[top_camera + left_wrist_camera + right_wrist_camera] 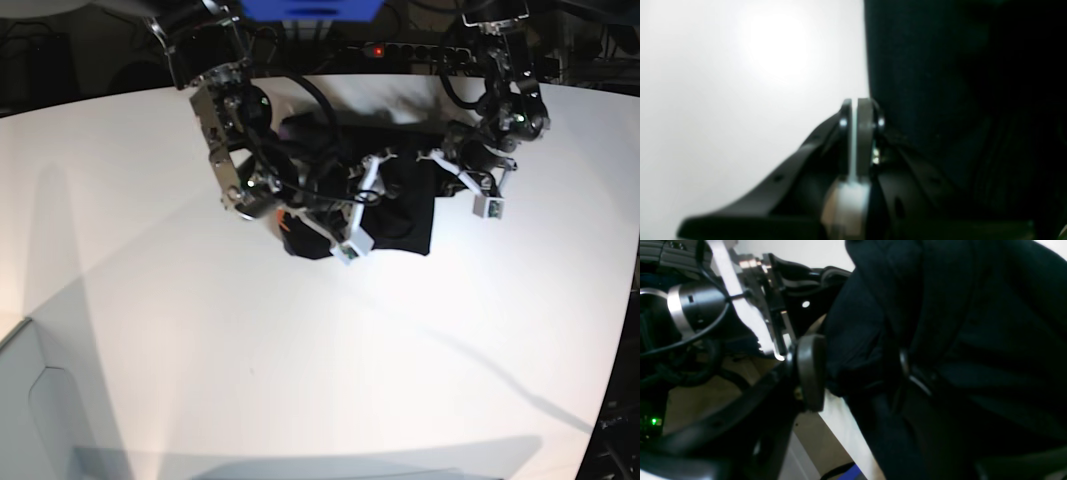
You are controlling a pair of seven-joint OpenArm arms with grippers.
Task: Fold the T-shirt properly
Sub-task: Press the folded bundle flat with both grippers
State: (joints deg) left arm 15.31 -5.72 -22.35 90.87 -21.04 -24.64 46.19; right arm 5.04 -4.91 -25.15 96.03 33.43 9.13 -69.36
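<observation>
The black T-shirt lies bunched at the far middle of the white table. In the right wrist view, my right gripper has its jaws partly open with a wad of the T-shirt between them. One grey pad shows clear at the left; the other finger is half buried in cloth. In the left wrist view, my left gripper is shut, its fingertips together just beside the T-shirt's straight edge. No cloth shows between them. The collar tag is not visible.
The table's far edge runs under the right gripper, with floor and cables beyond it. Another arm's metal joint is close at upper left. A power strip and a blue box sit behind the table.
</observation>
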